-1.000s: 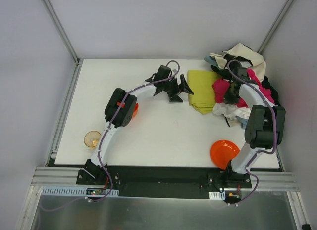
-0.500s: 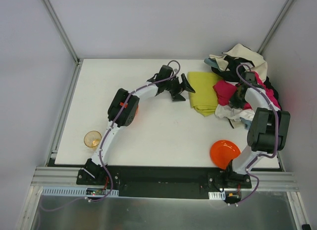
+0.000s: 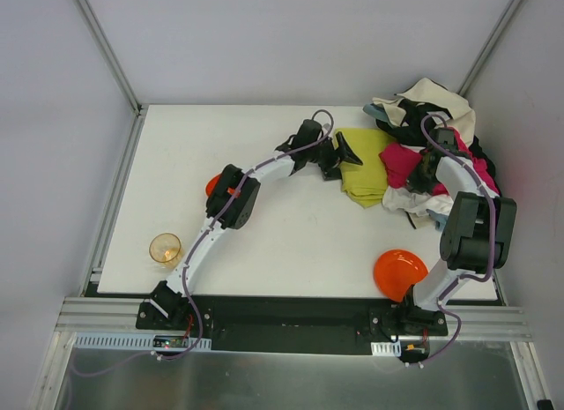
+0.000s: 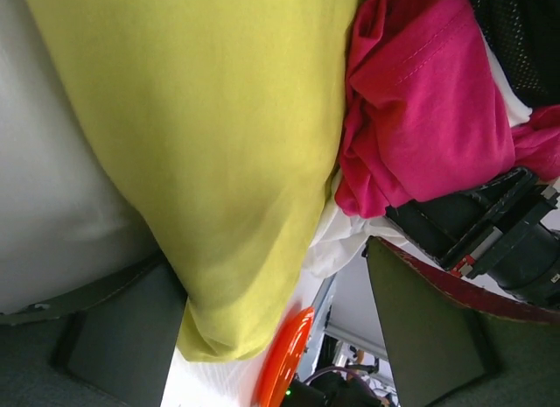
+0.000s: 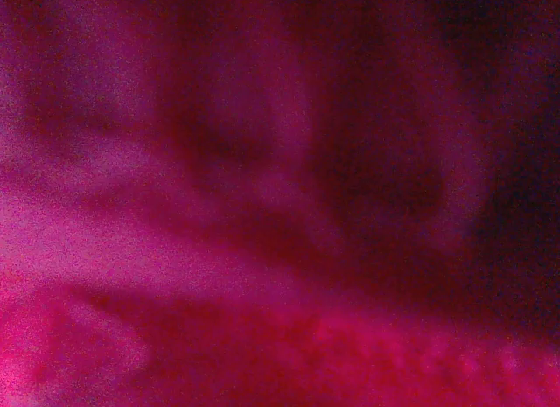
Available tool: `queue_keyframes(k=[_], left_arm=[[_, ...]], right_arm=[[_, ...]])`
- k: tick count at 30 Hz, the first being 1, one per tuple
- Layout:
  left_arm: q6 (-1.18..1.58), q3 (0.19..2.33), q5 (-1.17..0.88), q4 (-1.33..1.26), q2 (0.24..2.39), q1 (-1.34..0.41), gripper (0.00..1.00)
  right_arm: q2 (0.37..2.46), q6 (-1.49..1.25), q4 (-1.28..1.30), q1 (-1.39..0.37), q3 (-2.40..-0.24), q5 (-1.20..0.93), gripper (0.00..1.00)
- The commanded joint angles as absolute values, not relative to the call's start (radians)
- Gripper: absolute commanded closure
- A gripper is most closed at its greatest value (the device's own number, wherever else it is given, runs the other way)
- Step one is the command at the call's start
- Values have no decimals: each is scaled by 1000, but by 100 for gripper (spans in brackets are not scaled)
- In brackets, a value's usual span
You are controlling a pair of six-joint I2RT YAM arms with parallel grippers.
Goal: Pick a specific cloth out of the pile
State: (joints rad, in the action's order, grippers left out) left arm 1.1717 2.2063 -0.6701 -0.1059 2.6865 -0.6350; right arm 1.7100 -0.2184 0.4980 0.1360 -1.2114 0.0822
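The yellow-green cloth (image 3: 368, 170) lies flat on the white table, its right edge tucked under the pile (image 3: 434, 137) of cream, white, magenta and black garments at the back right. My left gripper (image 3: 345, 154) is open at the cloth's left edge. In the left wrist view the cloth (image 4: 201, 136) fills the gap between the two dark fingers (image 4: 122, 337), with the magenta cloth (image 4: 420, 118) beside it. My right gripper (image 3: 425, 169) is buried in the pile. Its wrist view shows only blurred magenta fabric (image 5: 280, 249), and its fingers are hidden.
An orange bowl (image 3: 399, 273) sits at the near right by the right arm's base and shows in the left wrist view (image 4: 284, 354). Another orange object (image 3: 212, 184) lies partly under the left arm. A clear amber cup (image 3: 165, 248) stands near left.
My left arm has stretched right, bringing its open gripper from the bare table onto the yellow-green cloth's left edge. My right gripper pushed slightly deeper into the pile, then stayed.
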Motion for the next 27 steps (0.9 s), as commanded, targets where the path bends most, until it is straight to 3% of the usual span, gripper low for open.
queue_keyframes(k=[1, 5, 8, 9, 13, 27], left_arm=[[1216, 2247, -627, -163, 2764, -669, 24], [1206, 2246, -626, -192, 2763, -675, 42], [1195, 2223, -627, -218, 2746, -675, 63], [1190, 2209, -627, -227, 2734, -675, 75], [1177, 2184, -630, -241, 2715, -672, 98], [1022, 1958, -582, -247, 2493, -652, 100]], right_arm=[[1686, -241, 499, 156, -1203, 71, 99], [1689, -242, 496, 156, -1200, 58, 99], [1690, -242, 494, 156, -1200, 54, 99], [1690, -242, 494, 155, -1198, 52, 99], [1689, -242, 492, 155, -1201, 46, 99], [1666, -242, 503, 155, -1223, 48, 99]])
